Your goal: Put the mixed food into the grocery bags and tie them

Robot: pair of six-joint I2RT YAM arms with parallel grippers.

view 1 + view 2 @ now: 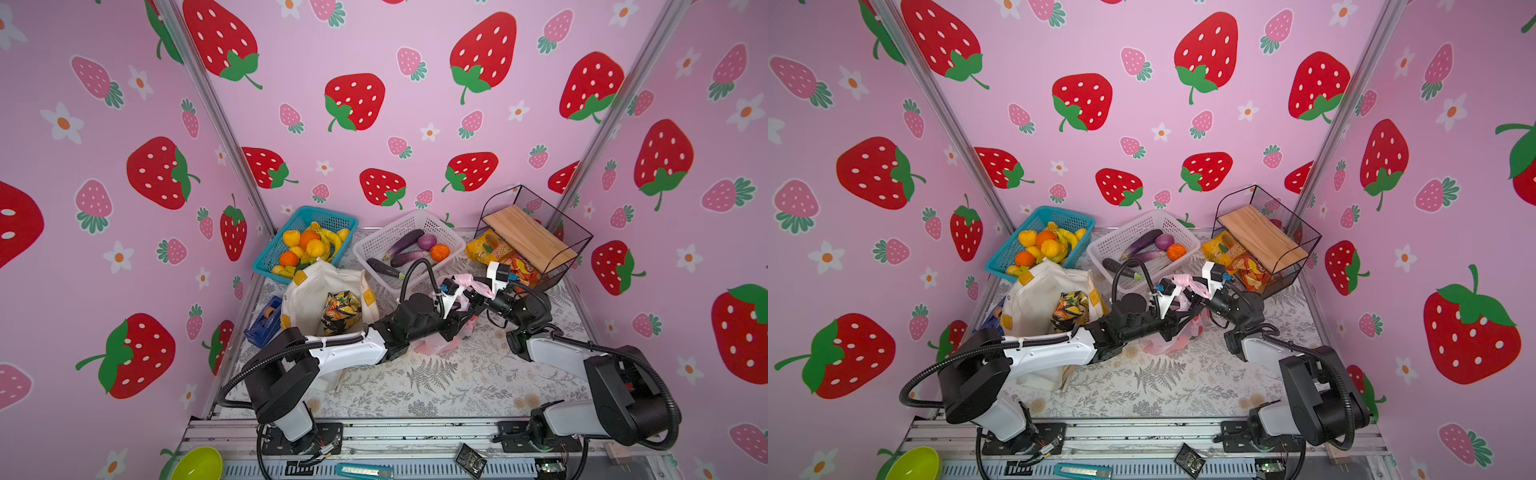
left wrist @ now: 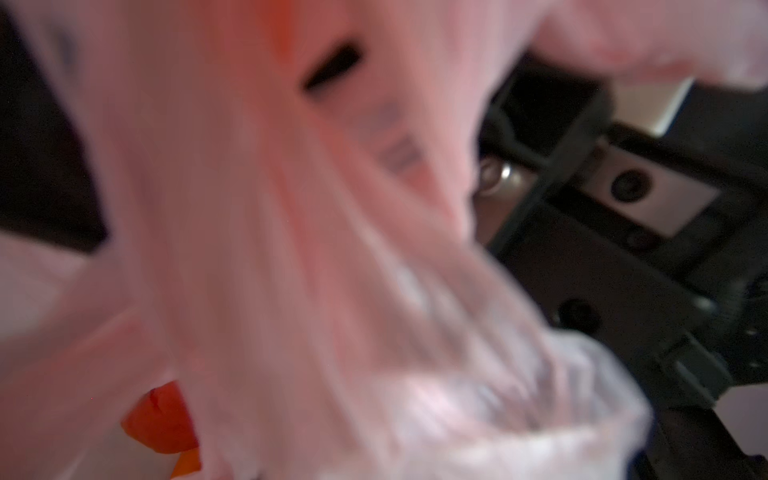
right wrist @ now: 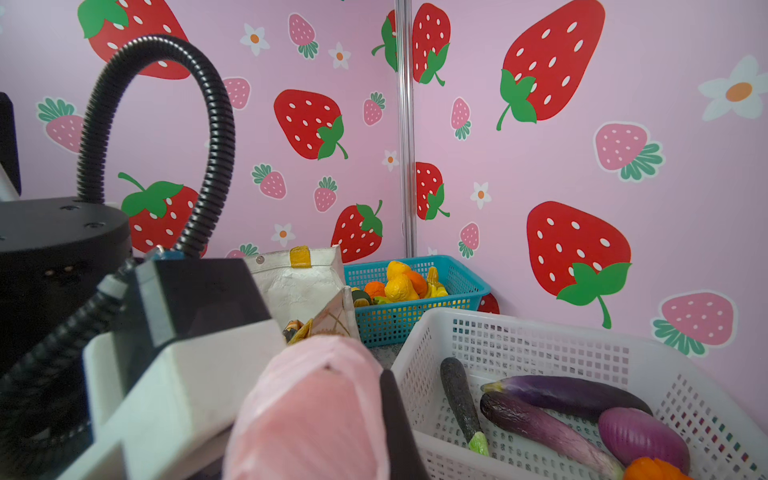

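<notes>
The pink plastic bag (image 1: 436,345) sits mid-table in both top views, its handles (image 1: 469,283) pulled up between my two grippers. My right gripper (image 1: 478,294) is shut on a handle; in the right wrist view pink film (image 3: 311,415) wraps over it beside one black finger (image 3: 392,415). My left gripper (image 1: 463,303) is pressed in among the handles. Blurred pink plastic (image 2: 291,249) fills the left wrist view and hides its jaws. The white tote (image 1: 316,299) with yellow tabs stands open at the left, with a crinkly snack packet (image 1: 340,311) inside.
A white basket (image 1: 374,245) behind the bag holds eggplants, a purple onion (image 1: 427,241) and an orange vegetable. A blue basket (image 1: 270,257) of fruit stands at back left. A wire rack (image 1: 528,237) with snack packets (image 1: 494,249) is at back right. A blue tape dispenser (image 1: 264,320) lies left of the tote.
</notes>
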